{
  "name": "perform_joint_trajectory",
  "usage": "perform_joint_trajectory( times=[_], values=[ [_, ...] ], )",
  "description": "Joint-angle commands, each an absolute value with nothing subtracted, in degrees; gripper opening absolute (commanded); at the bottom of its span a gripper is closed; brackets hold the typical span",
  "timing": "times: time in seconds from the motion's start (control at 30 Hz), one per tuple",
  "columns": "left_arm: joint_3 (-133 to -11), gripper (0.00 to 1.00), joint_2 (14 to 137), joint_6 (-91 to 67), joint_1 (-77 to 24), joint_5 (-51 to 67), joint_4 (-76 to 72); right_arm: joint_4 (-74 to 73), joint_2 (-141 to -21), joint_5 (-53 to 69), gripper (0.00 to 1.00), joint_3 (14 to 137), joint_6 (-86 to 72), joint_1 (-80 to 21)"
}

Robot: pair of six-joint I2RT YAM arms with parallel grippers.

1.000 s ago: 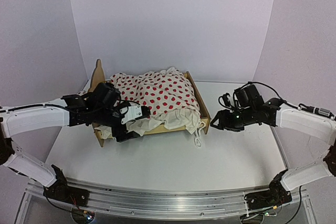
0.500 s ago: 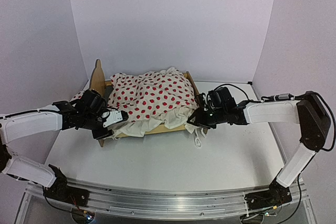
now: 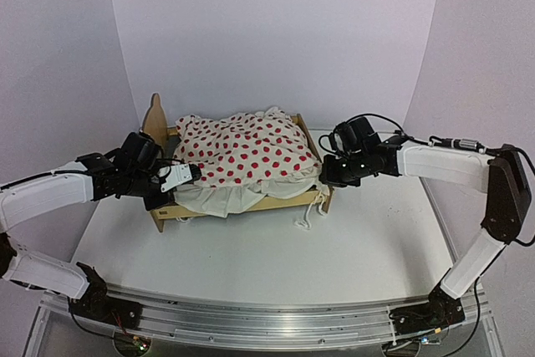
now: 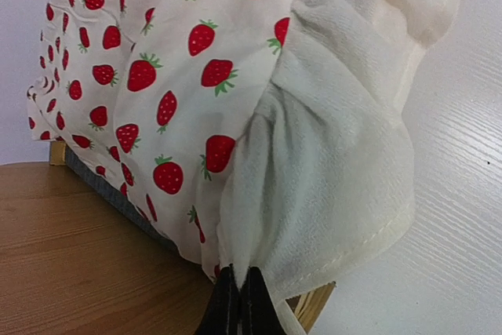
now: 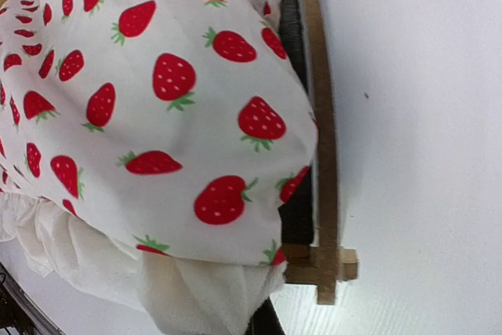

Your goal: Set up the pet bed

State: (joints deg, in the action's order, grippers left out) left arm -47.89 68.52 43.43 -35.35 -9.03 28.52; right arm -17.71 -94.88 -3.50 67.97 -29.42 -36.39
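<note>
The white surface carries the pet bed a little left of centre and toward the far side. Its long axis runs left to right, with the wavy headboard at the left end and the foot at the right. A strawberry-print blanket with a white ruffle is heaped over the frame. It hides most of the base and spills over the near rail.

The two arms sit at opposite ends of that axis. The left gripper is at the near-left corner, just below the headboard. The left wrist view shows it clenched on a fold of the ruffle, the fingertips pressed together with cloth between them. The right gripper is against the foot end, also clenched. Its wrist view shows the blanket's edge beside the wooden rail, but not whether any cloth is caught.

The blanket lies between the two grippers, so the next move likely depends on spreading it lengthwise along the bed.
</note>
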Motion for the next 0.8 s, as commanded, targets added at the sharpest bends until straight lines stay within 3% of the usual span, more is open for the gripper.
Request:
perform_joint_trajectory(
  times=[0.0,0.43,0.6,0.77],
  values=[
    [-52.8,0.00,66.2,43.4,-34.5,-9.4,28.5,-23.0,-90.0,-6.5,0.00,69.5,-26.6,-33.0],
    [-56.2,0.00,65.8,39.1,-34.5,-2.9,29.8,-25.1,-93.6,-3.1,0.01,73.4,-23.5,-30.2],
    [-55.3,0.00,66.9,36.8,-34.4,-3.3,27.7,-30.9,-92.7,-2.4,0.22,76.8,-20.2,-30.1],
    [-55.9,0.00,67.8,33.9,-34.5,-4.4,25.0,-32.1,-87.2,-6.0,0.34,79.0,-16.9,-31.7]
  ],
)
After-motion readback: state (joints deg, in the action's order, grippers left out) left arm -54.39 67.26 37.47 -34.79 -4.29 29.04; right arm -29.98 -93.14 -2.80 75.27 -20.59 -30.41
